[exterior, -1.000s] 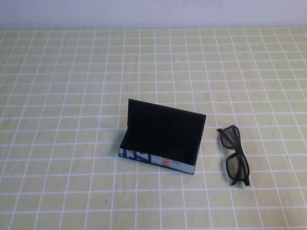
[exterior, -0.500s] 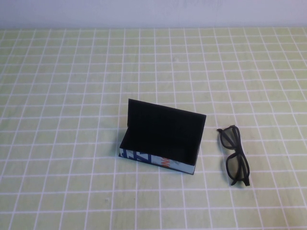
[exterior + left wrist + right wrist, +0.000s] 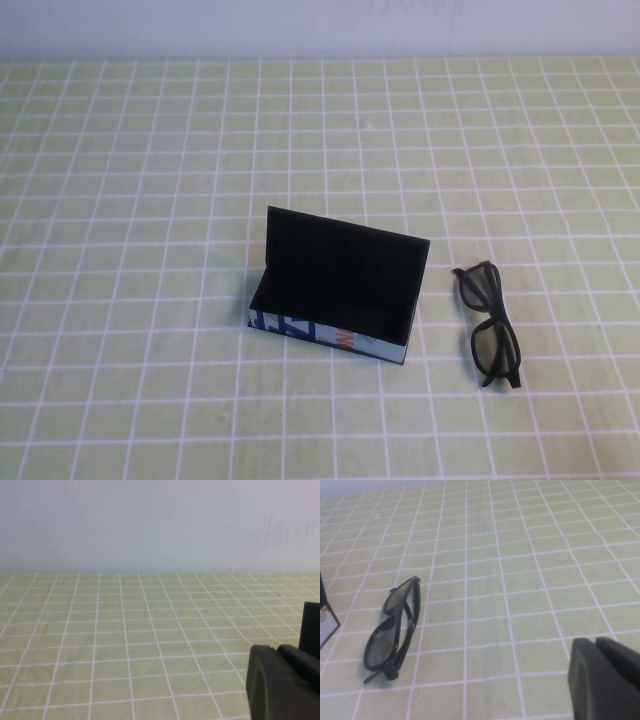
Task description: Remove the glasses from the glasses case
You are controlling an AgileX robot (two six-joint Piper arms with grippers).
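Lying on the worktop (image 3: 120, 200) just to the right of the glasses case (image 3: 338, 290), the glasses (image 3: 489, 324) are already out, folded, resting on their frame with the lenses on edge. The case stands open near the middle of the green-checked cloth, its black flap lid tilted up and back, its printed blue-and-orange front facing the robot. From above its inside looks dark and nothing can be made out in it.

Neither arm shows in the high view. The left gripper (image 3: 282, 682) appears only as a dark block at the corner of the left wrist view, low over the cloth with an edge of the case just beyond it; its jaws are closed on nothing. The right gripper (image 3: 607, 677) is likewise a dark corner block in the right wrist view, near the glasses but well clear of them, and its jaws are closed on nothing too.

Judging by how things lie, the task looks finished and the step in hand is likely a retreat to rest. Doing that well would mean keeping both arms high and away from the raised lid, which would tip shut at a light knock, and away from the glasses, which sit on a narrow edge and would slide or topple easily on the cloth.
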